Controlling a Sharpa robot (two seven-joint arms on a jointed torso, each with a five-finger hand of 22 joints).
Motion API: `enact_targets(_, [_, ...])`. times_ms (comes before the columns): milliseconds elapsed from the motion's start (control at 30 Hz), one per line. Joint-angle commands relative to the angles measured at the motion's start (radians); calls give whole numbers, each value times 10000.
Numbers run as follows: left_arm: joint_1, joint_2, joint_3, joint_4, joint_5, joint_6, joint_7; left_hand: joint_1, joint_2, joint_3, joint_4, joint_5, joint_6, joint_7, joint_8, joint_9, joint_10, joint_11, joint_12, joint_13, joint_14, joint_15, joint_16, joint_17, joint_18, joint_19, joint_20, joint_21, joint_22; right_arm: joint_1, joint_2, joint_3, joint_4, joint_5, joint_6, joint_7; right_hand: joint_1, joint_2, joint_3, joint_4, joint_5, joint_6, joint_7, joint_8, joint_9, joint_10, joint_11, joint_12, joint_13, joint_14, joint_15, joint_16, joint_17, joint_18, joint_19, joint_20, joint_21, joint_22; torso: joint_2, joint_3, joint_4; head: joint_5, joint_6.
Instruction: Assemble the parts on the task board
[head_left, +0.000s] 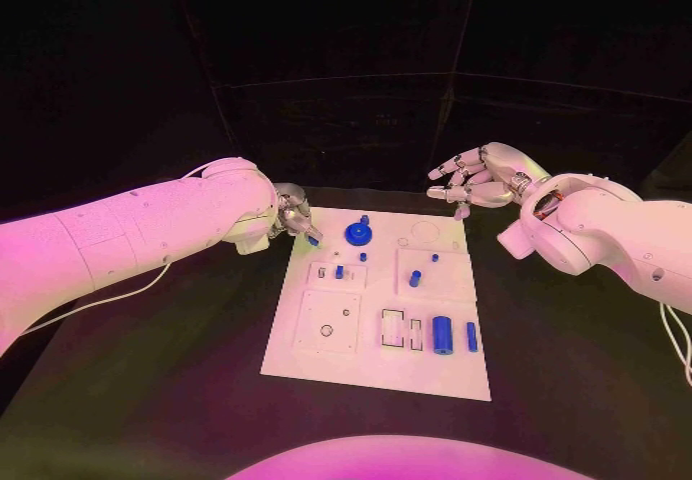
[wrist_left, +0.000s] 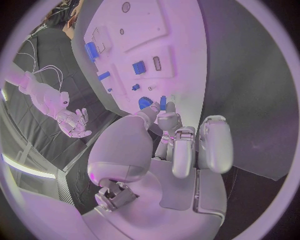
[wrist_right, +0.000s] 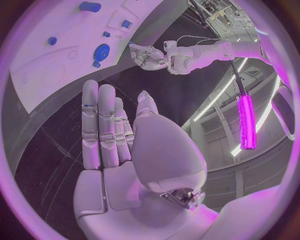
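task board: blue parts | left hand pinches blue part | right hand empty, fingers apart

**Three cameras, one board**

The head camera looked steeply down on the task board. Each wrist camera sat close behind its own hand, facing the far end of the board; all three shared it.

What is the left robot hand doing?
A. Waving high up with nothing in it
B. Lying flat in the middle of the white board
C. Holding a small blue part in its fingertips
C: the left robot hand pinches a small blue part between its fingertips at the far left corner of the task board; the left wrist view shows the same part in its fingertips.
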Motion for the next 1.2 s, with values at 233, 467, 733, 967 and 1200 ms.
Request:
enact_targets(233, [-260,-621,-11,1155,-164,-1297,69,-150,-25,1220,-1047,59,65,-41,120,165,103,-18,40,24,1038,-27,63,2635,-13,111,-13,72,41,20,49,4,-84,-19,98,86,-17,122,-61,-20,38,-67,12,68,8,-67,19,59,-12,38,22,-64,14,47,44,-14,-68,-12,-44,-27,90,7,-41])
enact_targets(467, [-416,-788,-14,1576,-330,-1290,-20,-214,-72,1338,-1061,59,77,-53,173,191,110,-28,33,10,1038,-36,63,2635,-12,112,-22,66,38,19,84,3,-125,-19,121,104,-17,122,-61,-20,38,-67,12,68,8,-67,19,59,-12,38,22,-64,14,47,44,-14,-68,-12,-26,-15,54,64,-36])
enact_targets(733, [-545,-787,-29,1794,-372,-1159,-116,-259,-93,1416,-1061,60,79,-58,206,210,120,-33,37,14,1038,-41,63,2635,-10,110,-27,59,32,18,125,3,-147,-19,135,114,-17,122,-61,-20,38,-67,12,68,8,-67,19,59,-12,38,22,-64,14,47,44,-14,-68,-12,-27,-11,62,51,-67])
enact_targets(967, [-626,-728,-34,1779,-378,-986,-227,-286,-111,1480,-1068,62,77,-62,231,225,123,-38,35,11,1038,-44,63,2635,-10,110,-31,56,32,18,141,3,-146,-49,120,90,-11,135,-82,-22,46,-81,12,95,6,-77,19,75,-32,46,22,-85,33,47,61,-14,-94,-27,-26,-4,50,65,-96])
enact_targets(1200, [-641,-638,-43,1596,-380,-750,-367,-312,-135,1558,-1079,64,68,-65,256,241,118,-41,24,-5,1038,-48,63,2635,-7,106,-34,47,23,18,144,3,-131,-60,127,88,-11,135,-82,-22,46,-81,12,95,6,-77,19,75,-32,46,22,-85,33,47,61,-14,-94,-27,-29,-11,63,59,-110])
